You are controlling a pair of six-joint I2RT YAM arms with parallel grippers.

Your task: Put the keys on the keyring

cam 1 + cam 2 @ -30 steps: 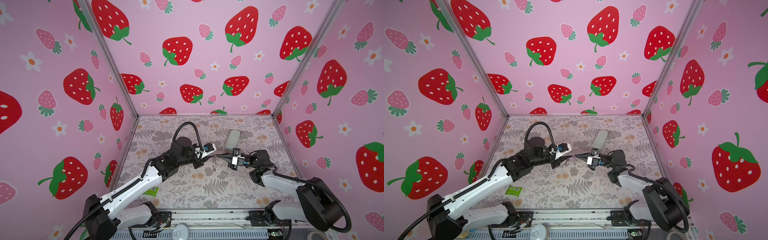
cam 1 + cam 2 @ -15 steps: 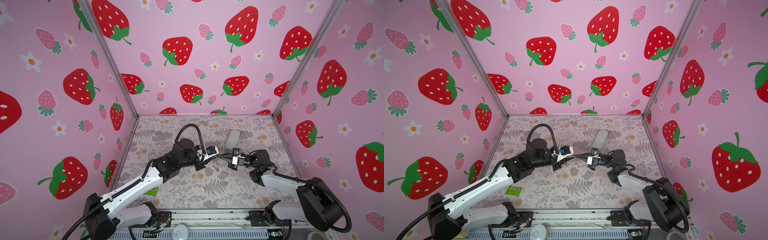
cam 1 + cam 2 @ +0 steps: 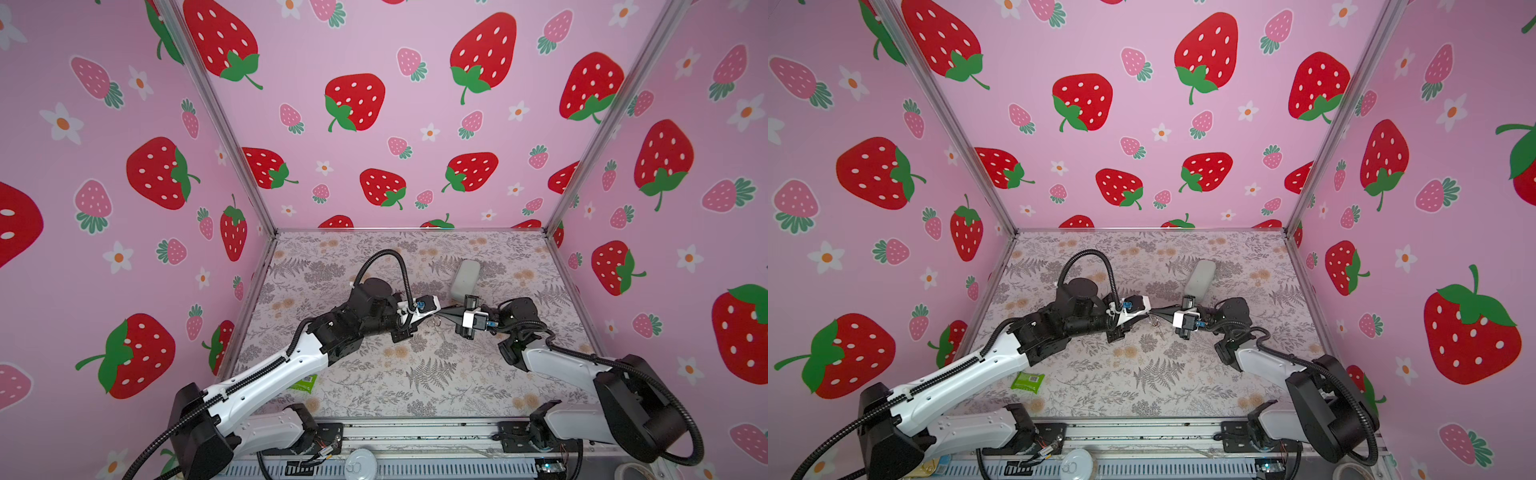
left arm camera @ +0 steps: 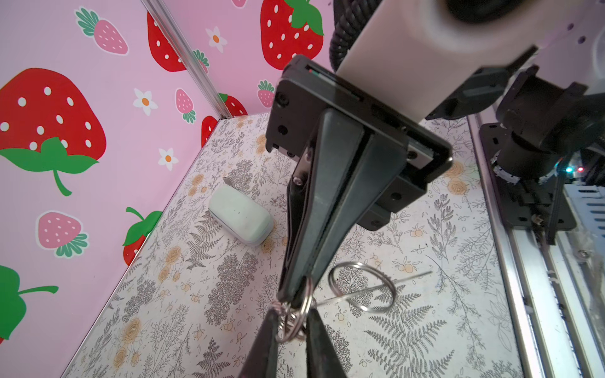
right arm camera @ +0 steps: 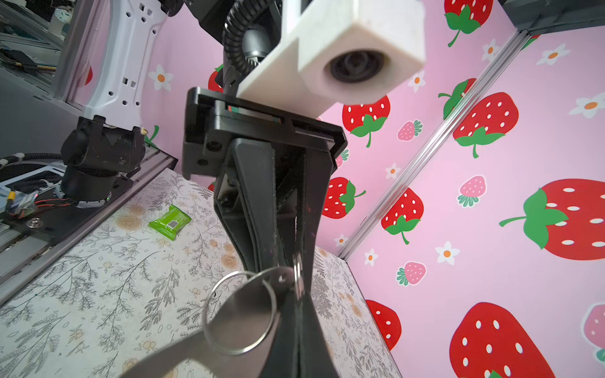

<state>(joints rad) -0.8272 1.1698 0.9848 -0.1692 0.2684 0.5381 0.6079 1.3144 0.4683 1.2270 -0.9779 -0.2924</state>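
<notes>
left gripper (image 4: 292,314): comes in from the left over the middle of the desk (image 3: 415,374). Its fingers (image 4: 262,347) stand a narrow gap apart, with a small ring of the keyring (image 4: 309,296) between the tips. I cannot tell whether they pinch it.
right gripper (image 4: 296,289): comes in from the right and meets the left one tip to tip. Its fingers (image 4: 330,203) are pressed together, clamped on the keyring at the very tip.
keyring: linked silvery split rings, held in the air above the desk between the two grippers. A larger ring hangs just beside the small ones.
key (image 5: 242,314): flat and silvery, lying across the larger ring and slanting down from it. I cannot tell whether it is threaded on.
case (image 4: 240,219): pale grey-green and rounded, lying on the desk toward the back, just behind the right gripper.
packet (image 3: 1027,381): green, flat on the desk near the front left, close by the left arm.
</notes>
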